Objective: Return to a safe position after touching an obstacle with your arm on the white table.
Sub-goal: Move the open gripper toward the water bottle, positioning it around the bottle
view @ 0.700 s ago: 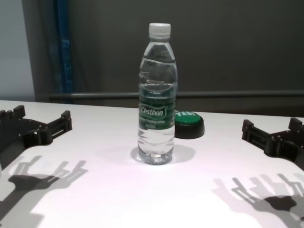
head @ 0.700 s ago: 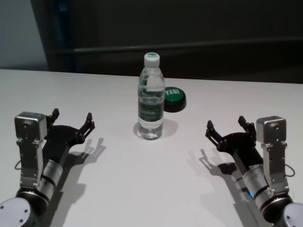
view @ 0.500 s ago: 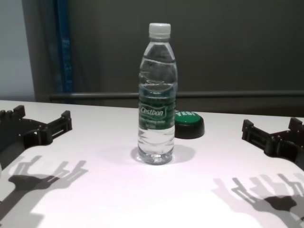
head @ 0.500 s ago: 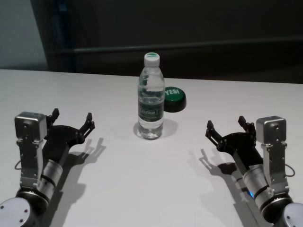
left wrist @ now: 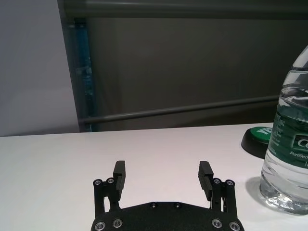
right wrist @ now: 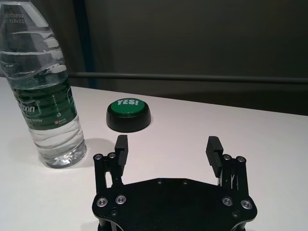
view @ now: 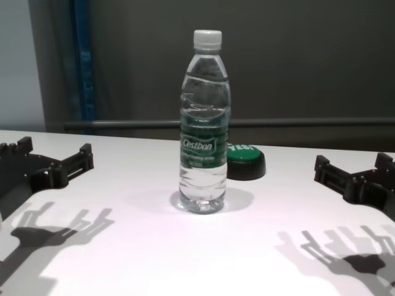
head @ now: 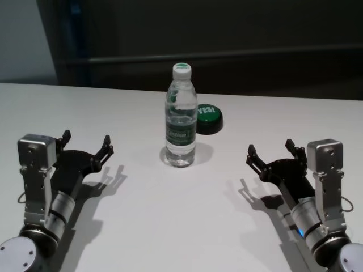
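Clear plastic, white cap, green label: the water bottle (head: 181,117) stands upright in the middle of the white table (head: 170,226), a little toward the far side. Just behind it to the right sits a black button (head: 207,118) with a green top reading "YES!", close to the bottle but apart from it. On the near left, the left gripper (head: 87,143) hovers above the tabletop, fingers spread wide, nothing between them, well apart from the bottle. On the near right, the right gripper (head: 271,149) mirrors it, fingers spread and empty, also well clear of the bottle. Both throw dark shadows on the table beneath them. A grey rail (view: 308,123) runs along the dark wall behind the table.
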